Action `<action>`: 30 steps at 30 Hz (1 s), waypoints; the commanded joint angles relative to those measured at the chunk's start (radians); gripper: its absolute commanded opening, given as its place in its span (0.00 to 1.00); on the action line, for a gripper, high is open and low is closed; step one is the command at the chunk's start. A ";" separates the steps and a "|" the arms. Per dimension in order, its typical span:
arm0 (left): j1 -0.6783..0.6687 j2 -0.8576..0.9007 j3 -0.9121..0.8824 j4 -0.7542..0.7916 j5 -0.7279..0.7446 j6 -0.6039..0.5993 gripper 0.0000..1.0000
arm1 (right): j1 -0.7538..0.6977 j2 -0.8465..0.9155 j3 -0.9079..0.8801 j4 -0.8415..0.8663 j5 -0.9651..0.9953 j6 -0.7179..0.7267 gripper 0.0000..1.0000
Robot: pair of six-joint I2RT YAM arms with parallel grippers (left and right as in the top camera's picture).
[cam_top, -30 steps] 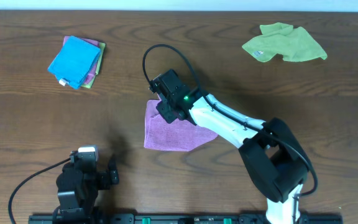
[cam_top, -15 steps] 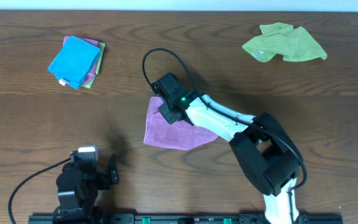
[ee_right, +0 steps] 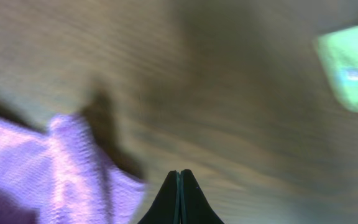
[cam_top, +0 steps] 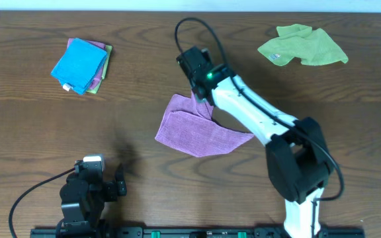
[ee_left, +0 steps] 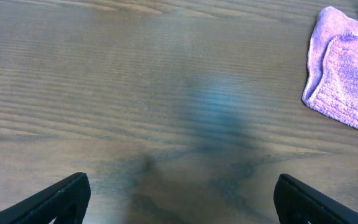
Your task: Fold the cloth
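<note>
The right hand [ee_right: 180,177], fingers together, holds the cloth [cam_top: 200,129], whose nearest edge lies doubled. A corner is pinched between those fingers. The left hand [ee_left: 182,199] rests spread apart.

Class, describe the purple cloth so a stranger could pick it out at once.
On the dark wooden table, near its middle, lies the soft purple microfibre cloth, one corner folded over. The crumpled lime-green cloth sits far right, the bright blue cloth far left; only this one is central.

You've got a dark wood-grain table [cam_top: 38,132], evenly lit. Pale strip [cam_top: 78,5] beyond its far edge.
</note>
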 commanded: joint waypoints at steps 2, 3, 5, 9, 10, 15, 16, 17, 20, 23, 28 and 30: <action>-0.003 -0.006 -0.011 -0.016 -0.007 -0.007 0.96 | -0.043 -0.052 0.055 -0.065 0.135 0.102 0.01; -0.003 -0.006 -0.010 -0.016 -0.007 -0.007 0.96 | -0.051 -0.052 0.056 -0.070 0.061 0.098 0.11; -0.003 -0.006 -0.010 -0.016 -0.007 -0.007 0.95 | -0.058 -0.051 0.055 -0.077 -0.114 0.068 0.44; -0.003 -0.006 -0.010 -0.016 -0.007 -0.007 0.95 | -0.055 -0.040 0.036 -0.023 -0.348 0.014 0.64; -0.003 -0.006 -0.010 -0.016 -0.007 -0.007 0.95 | -0.053 -0.033 0.025 -0.003 -0.381 0.002 0.64; -0.003 -0.006 -0.010 -0.016 -0.007 -0.007 0.95 | -0.029 0.010 -0.001 0.042 -0.445 -0.035 0.59; -0.003 -0.006 -0.010 -0.016 -0.007 -0.007 0.95 | -0.023 0.020 -0.002 0.048 -0.460 -0.047 0.57; -0.003 -0.006 -0.010 -0.016 -0.007 -0.007 0.95 | -0.014 0.028 -0.002 0.055 -0.471 -0.055 0.55; -0.003 -0.006 -0.010 -0.016 -0.007 -0.007 0.95 | 0.006 0.060 -0.002 0.073 -0.473 -0.057 0.50; -0.003 -0.006 -0.010 -0.016 -0.007 -0.007 0.95 | 0.022 0.097 -0.002 0.087 -0.473 -0.057 0.50; -0.003 -0.006 -0.010 -0.016 -0.007 -0.007 0.95 | 0.031 0.141 -0.002 0.097 -0.441 -0.056 0.49; -0.003 -0.006 -0.010 -0.016 -0.007 -0.007 0.95 | 0.031 0.144 -0.002 0.095 -0.397 -0.056 0.47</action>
